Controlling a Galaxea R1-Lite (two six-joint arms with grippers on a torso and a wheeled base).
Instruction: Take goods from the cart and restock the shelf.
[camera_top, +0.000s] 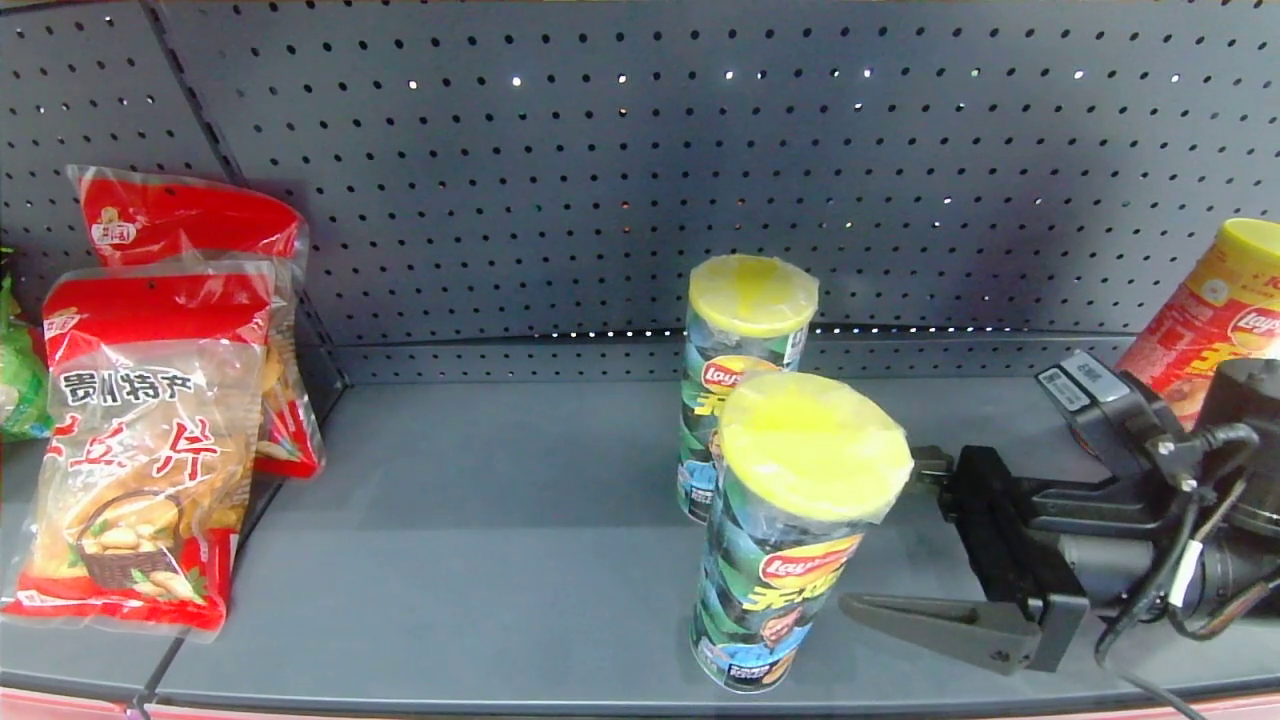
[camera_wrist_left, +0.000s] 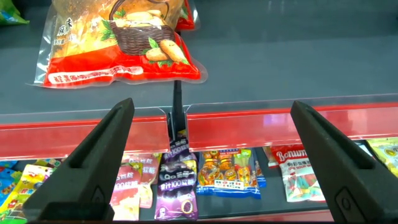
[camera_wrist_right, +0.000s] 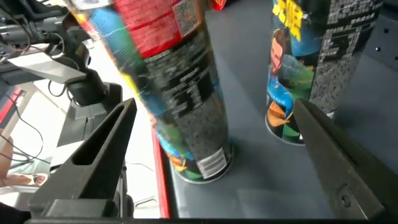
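Note:
Two green chip cans with yellow lids stand on the grey shelf (camera_top: 480, 520). The front can (camera_top: 785, 545) is near the shelf's front edge and the rear can (camera_top: 742, 370) is right behind it. My right gripper (camera_top: 888, 535) is open at the front can's right side, its fingertips level with the can and not visibly touching it. In the right wrist view the front can (camera_wrist_right: 180, 93) stands between the spread fingers (camera_wrist_right: 93, 165), with the rear can (camera_wrist_right: 311, 62) beyond. My left gripper (camera_wrist_left: 211, 155) is open and holds nothing, in front of the shelf's red front edge (camera_wrist_left: 249, 127).
Two red and clear snack bags (camera_top: 140, 450) lean at the shelf's left, one of them (camera_wrist_left: 118, 43) in the left wrist view. A green bag (camera_top: 20, 375) is at the far left. A red can (camera_top: 1215, 310) stands at the back right. Small snack packets (camera_wrist_left: 227, 171) fill a lower shelf.

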